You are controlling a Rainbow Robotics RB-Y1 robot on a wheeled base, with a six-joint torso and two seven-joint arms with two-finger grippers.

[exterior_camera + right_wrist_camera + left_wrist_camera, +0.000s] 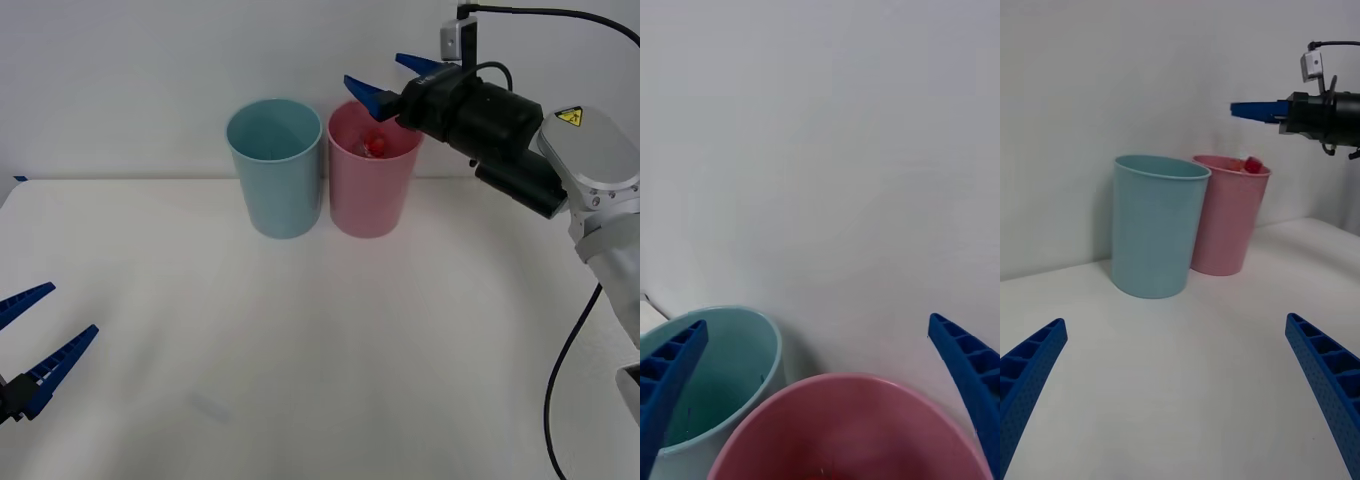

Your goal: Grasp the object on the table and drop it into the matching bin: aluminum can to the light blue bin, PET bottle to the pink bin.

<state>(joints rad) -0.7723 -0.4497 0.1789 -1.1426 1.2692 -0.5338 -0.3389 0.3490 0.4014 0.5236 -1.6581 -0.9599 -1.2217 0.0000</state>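
Observation:
The PET bottle (375, 146) is inside the pink bin (368, 190), with just its red cap showing above the rim; the left wrist view catches the same cap (1253, 163) at the pink bin's (1229, 217) top. My right gripper (372, 72) hovers open just above that bin's mouth, holding nothing. In the right wrist view the open gripper (816, 321) sits over the pink bin (850, 427), and the light blue bin (730, 360) is beside it. The light blue bin (275, 185) touches the pink one on its left. My left gripper (74, 308) is open, well above the table's near left.
The white table (300, 350) stretches bare from the bins to the near edge. A plain white wall rises right behind both bins. My right arm's black wrist and cable (490, 120) reach in from the right, above the table.

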